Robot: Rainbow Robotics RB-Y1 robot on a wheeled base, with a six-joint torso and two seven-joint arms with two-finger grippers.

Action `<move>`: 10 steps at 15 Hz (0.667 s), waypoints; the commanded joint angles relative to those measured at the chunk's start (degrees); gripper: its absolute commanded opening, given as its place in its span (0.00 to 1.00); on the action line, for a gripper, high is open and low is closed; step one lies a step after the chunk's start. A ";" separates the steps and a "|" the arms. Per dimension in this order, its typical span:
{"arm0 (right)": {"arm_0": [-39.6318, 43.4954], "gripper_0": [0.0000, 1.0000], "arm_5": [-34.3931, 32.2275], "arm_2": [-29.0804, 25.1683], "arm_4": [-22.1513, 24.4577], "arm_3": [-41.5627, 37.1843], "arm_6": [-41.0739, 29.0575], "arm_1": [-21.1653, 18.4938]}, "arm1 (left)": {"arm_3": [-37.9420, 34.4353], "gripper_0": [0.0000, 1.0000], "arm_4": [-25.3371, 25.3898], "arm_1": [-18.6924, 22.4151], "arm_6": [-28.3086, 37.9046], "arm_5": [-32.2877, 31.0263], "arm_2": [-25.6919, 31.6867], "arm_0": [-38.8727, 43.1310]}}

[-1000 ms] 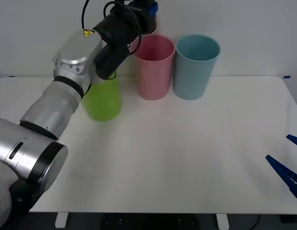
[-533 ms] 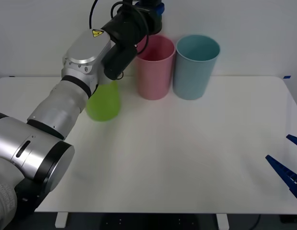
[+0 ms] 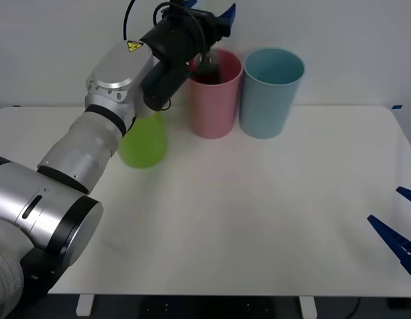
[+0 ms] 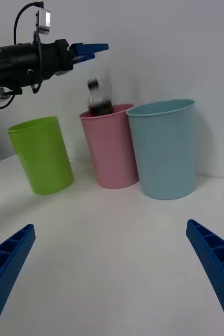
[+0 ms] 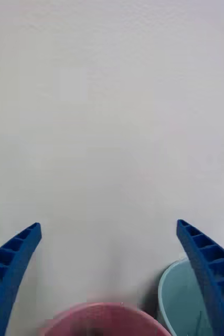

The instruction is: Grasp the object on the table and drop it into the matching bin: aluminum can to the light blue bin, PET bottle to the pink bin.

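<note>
We are at the drop: our left gripper, spread open above the pink bin, has released the bottle, now falling at its rim. Right gripper waits open at four o'clock. Next, retract left.

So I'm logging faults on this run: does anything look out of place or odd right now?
Only one thing: the bottle is in mid-air, blurred, dropping into the mouth of the pink bin below the open left gripper. That fits a release. The bins stand upright, nothing is spilled, and the right gripper waits open low at the table's edge.
</note>
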 commanded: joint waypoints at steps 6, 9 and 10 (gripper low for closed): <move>0.00 1.00 0.00 0.00 0.00 0.00 0.00 0.00 | -7.58 1.00 7.54 2.47 -0.18 -4.10 -0.70 5.64; 0.00 1.00 0.00 0.00 0.00 0.00 0.00 0.00 | -15.23 1.00 10.18 4.58 -0.27 -4.10 -1.84 11.36; 0.00 1.00 0.00 0.00 0.00 0.00 0.00 0.00 | -17.77 1.00 10.71 5.19 -0.27 -4.28 -1.84 13.29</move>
